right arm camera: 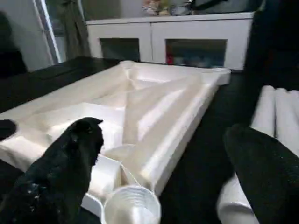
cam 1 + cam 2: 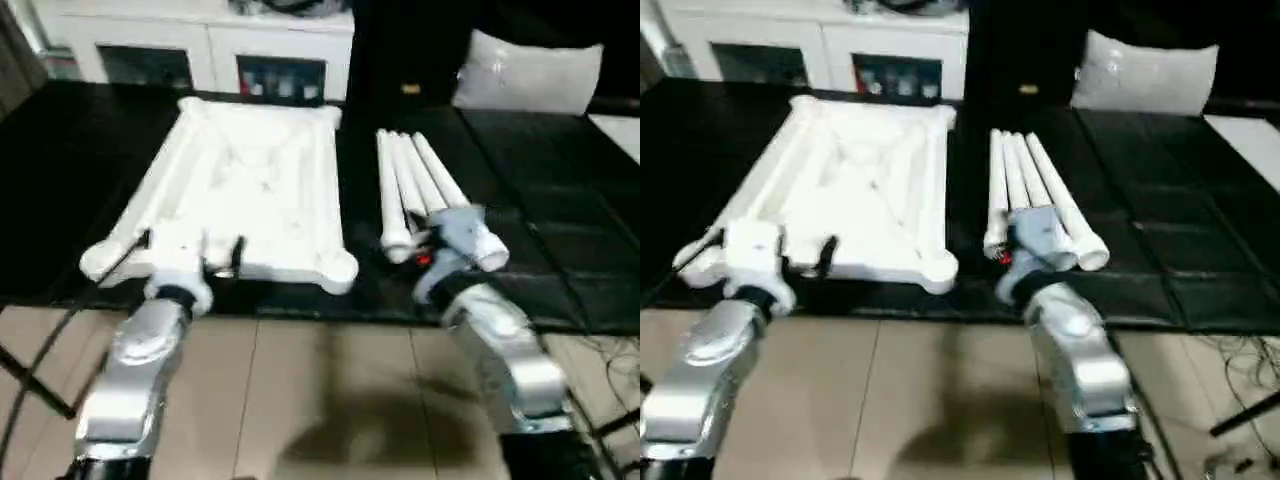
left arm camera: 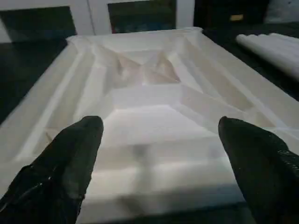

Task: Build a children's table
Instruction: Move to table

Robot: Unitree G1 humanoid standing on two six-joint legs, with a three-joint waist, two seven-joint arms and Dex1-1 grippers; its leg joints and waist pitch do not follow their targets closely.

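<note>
A: Left wrist view: where's the white square plastic tabletop?
B: Upside down on the black desk. Left gripper at its near edge, jaws spread.
A: Right gripper?
B: Spread too, beside four white tapered legs.

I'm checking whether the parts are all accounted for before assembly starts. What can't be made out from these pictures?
- Leg count: the legs lie bunched together; the right gripper and its wrist cover their near ends in the head views.
- Table top: the left gripper hides part of its near edge.
- Cabinet contents: blurred behind glass.
- Right wrist view: legs cut off by the edge.
</note>
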